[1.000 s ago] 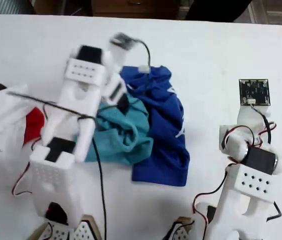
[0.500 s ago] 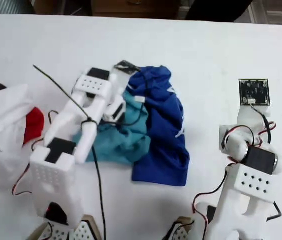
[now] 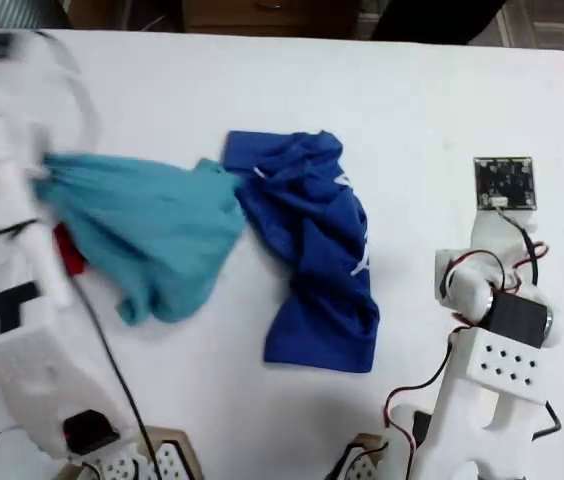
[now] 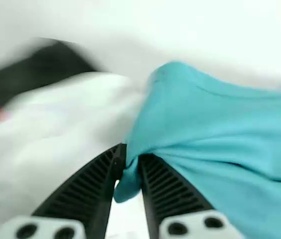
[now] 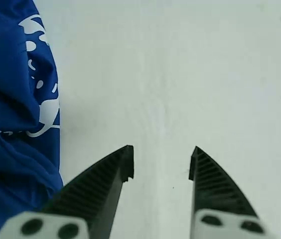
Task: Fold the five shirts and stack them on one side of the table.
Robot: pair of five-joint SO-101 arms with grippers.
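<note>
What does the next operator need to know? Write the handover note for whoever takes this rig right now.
Left gripper: shut on the teal shirt, gripping a bunched edge above the white shirt at the table's left side.
Right gripper: open, empty, over bare table beside the blue shirt.
Blue shirt lies crumpled mid-table.
Done: nothing visibly folded or stacked.
Left: fold teal, blue and the others, then stack them on one side.

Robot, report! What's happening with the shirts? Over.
Left tool shut on teal shirt. Right tool open beside blue shirt, crumpled. White shirt heaped below left tool.
</note>
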